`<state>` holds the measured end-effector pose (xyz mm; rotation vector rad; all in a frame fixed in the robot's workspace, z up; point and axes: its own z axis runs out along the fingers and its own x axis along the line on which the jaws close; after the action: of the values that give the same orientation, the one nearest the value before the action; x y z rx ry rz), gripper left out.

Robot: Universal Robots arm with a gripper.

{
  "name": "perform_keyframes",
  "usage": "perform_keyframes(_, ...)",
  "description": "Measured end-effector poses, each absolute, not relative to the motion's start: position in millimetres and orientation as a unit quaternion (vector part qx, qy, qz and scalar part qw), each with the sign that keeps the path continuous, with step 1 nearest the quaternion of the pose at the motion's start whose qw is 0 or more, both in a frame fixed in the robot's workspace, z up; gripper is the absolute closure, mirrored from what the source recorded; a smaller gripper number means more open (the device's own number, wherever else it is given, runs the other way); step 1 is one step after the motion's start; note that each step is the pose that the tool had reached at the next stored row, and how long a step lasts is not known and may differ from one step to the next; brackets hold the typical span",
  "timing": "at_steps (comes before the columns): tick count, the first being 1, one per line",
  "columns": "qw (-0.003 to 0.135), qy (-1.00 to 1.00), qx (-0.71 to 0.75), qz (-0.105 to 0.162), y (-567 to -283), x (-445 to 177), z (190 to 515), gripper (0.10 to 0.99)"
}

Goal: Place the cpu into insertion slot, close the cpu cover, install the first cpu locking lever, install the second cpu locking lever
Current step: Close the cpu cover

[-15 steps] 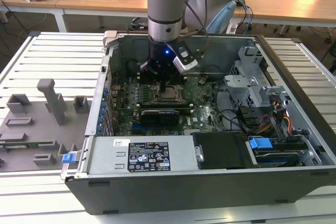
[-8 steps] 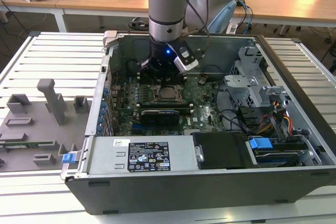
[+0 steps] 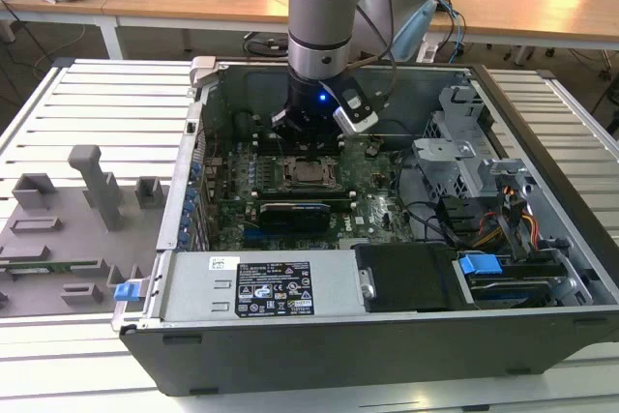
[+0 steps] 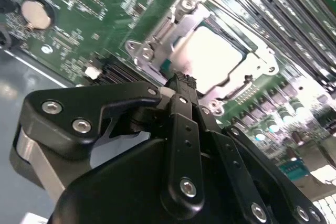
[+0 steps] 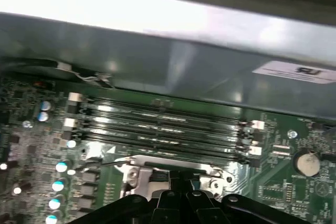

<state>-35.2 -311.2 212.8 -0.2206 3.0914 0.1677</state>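
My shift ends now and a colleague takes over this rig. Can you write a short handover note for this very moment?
Gripper: low inside the computer case, its tip at the edge of the insertion slot. Open or shut: shut.
cpu: seated in the slot, silvery face up.
cpu cover: lying flat around the cpu, so it looks closed.
Done, as far as shows: cpu placed, cover down.
Left: the two locking levers; the pictures do not show whether either is latched, so check them first.
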Motion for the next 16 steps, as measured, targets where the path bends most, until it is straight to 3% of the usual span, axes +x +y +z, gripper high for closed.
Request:
perform_keyframes(8, 0.021, 0.994, -0.071, 0.079, -311.1, -31.6, 206.6, 0.98)
perform_keyframes(16, 0.021, 0.994, -0.071, 0.082, -311.2, -30.5, 202.7, 0.98)
